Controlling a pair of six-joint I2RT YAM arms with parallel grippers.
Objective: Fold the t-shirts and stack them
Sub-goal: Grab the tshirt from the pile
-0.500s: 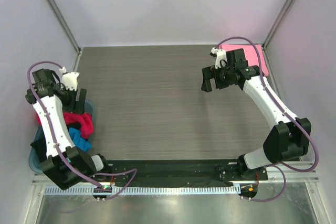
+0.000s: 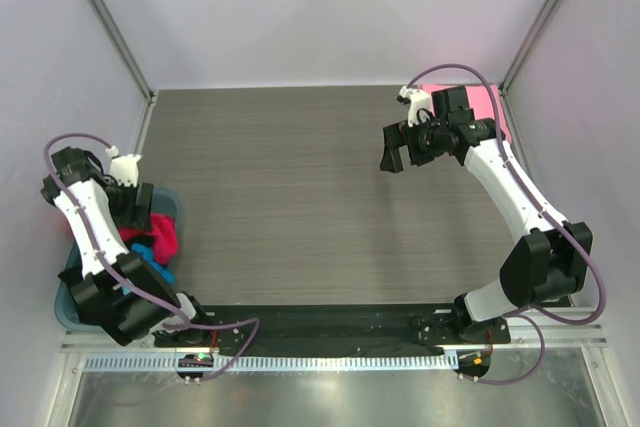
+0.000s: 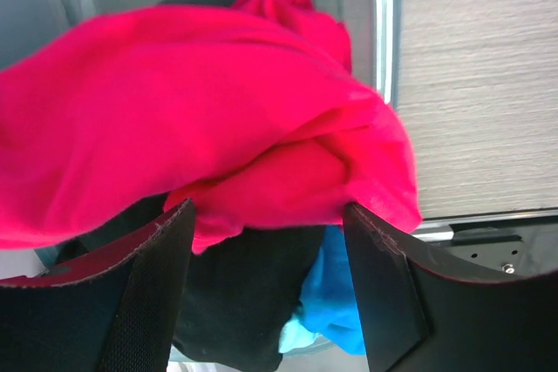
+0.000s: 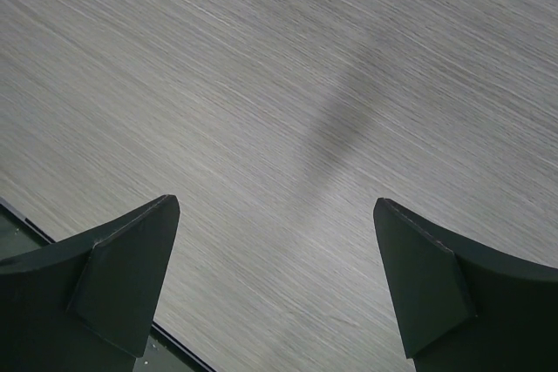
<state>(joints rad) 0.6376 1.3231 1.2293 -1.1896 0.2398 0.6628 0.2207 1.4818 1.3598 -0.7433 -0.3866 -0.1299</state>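
Observation:
The crimson t-shirt [image 3: 200, 102] lies crumpled on top of a pile in a grey bin, over a black shirt [image 3: 235, 294] and a bright blue shirt [image 3: 336, 294]. In the top view the crimson [image 2: 163, 232] and blue [image 2: 150, 262] cloth show beside my left arm. My left gripper [image 3: 270, 215] is open just above the pile, its fingers on either side of a crimson fold; it also shows in the top view [image 2: 140, 205]. A light pink shirt [image 2: 490, 107] lies flat at the back right. My right gripper [image 2: 393, 155] is open and empty above the bare table, as the right wrist view [image 4: 275, 206] shows.
The bin [image 2: 62, 302] stands on the table at its left edge, its rim [image 3: 388, 32] next to the wood-grain tabletop [image 2: 290, 197]. White walls with metal posts close in the back and both sides. A black rail runs along the near edge [image 2: 330, 322].
My left arm has swung down and to the left, bringing its open gripper lower over the bin's pile. My right gripper has shifted slightly to the left.

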